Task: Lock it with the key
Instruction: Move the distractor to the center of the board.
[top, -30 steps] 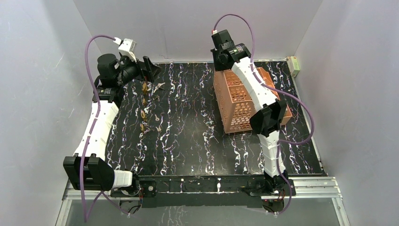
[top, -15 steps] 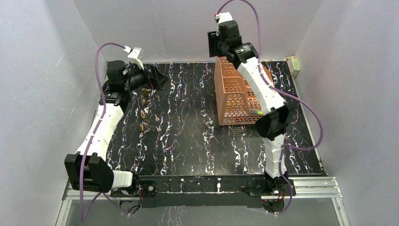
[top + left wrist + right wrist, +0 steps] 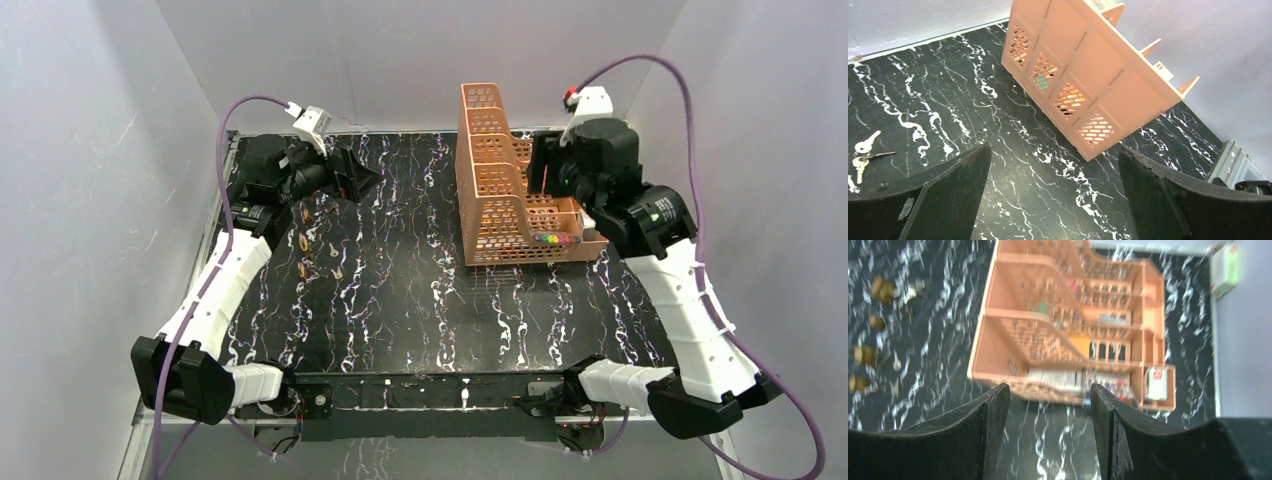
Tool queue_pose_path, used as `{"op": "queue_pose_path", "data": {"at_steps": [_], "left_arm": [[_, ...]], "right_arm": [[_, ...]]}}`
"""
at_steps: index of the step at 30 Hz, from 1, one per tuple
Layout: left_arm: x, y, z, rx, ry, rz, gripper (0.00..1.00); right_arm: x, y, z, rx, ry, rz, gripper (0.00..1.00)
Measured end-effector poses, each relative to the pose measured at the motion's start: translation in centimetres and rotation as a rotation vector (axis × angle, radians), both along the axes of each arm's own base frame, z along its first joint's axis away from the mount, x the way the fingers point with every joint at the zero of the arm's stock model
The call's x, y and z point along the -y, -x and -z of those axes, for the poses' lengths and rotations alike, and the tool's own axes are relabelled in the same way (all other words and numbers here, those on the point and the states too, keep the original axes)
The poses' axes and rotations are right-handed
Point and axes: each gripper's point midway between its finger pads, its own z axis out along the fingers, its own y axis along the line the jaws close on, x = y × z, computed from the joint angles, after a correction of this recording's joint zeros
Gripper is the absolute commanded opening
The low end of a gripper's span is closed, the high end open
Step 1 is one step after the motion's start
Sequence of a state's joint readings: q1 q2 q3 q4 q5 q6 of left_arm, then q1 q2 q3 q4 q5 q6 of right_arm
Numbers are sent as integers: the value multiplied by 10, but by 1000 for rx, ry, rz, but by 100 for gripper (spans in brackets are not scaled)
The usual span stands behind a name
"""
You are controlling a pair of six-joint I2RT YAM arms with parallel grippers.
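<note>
1. The left gripper (image 3: 358,178) hangs well to the left of the orange organizer (image 3: 490,190), fingers spread wide and holding nothing. The keys lie flat on the mat, so I reckon the fingers could skate over one and shove it around instead of picking it up.
2. The keys (image 3: 867,143) and the little brass padlocks (image 3: 303,243) sit in a loose column far left of the organizer, just below that gripper in the top view. There are several of each and I can't tell which key goes with which lock, so a wrong pairing is a real risk. The locks also look small and light. If nothing pins one down, it'll probably slide or spin when the key pushes in.
3. The organizer itself is tall, has bits in its compartments and isn't part of the job. Any low arm swing past it could clip or tip it.
4. The right gripper (image 3: 1049,390) hovers above the organizer, fingers apart with nothing between them. To help, it has to cross leftward off the organizer, so it could snag the rim or crowd the other arm over the locks.
</note>
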State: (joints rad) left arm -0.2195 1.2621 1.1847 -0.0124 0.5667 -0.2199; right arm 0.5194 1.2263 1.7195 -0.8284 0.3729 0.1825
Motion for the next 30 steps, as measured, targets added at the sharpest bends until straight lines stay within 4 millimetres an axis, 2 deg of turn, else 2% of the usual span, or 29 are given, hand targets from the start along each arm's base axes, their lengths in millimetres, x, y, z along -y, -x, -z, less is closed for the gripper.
{"op": "queue_pose_path", "data": {"at_steps": [4,5,8,11,14,17,25,30], "left_arm": [[13,8,0,3,-1,30,98],[16,9,1,1,-3,35,98],[21,12,3,-1,-5,43,98],[20,15,1,1,-7,39,98],[17,19,-4,10,-12,29,98],[13,26,-10,25,-19,19,98],[9,31,-9,27,-41,12,98],[8,32,-7,18,-48,11,98]], "right_arm": [[-10,24,57,-161,15,-96,68],[-14,26,69,-192,18,-120,69],[-25,34,122,-330,56,-197,71],[-30,33,155,-415,84,-247,71],[-35,23,169,-433,91,-287,75],[-42,9,173,-407,110,-334,79],[-46,-2,182,-331,202,-449,81],[-71,-4,180,-289,138,-573,81]]}}
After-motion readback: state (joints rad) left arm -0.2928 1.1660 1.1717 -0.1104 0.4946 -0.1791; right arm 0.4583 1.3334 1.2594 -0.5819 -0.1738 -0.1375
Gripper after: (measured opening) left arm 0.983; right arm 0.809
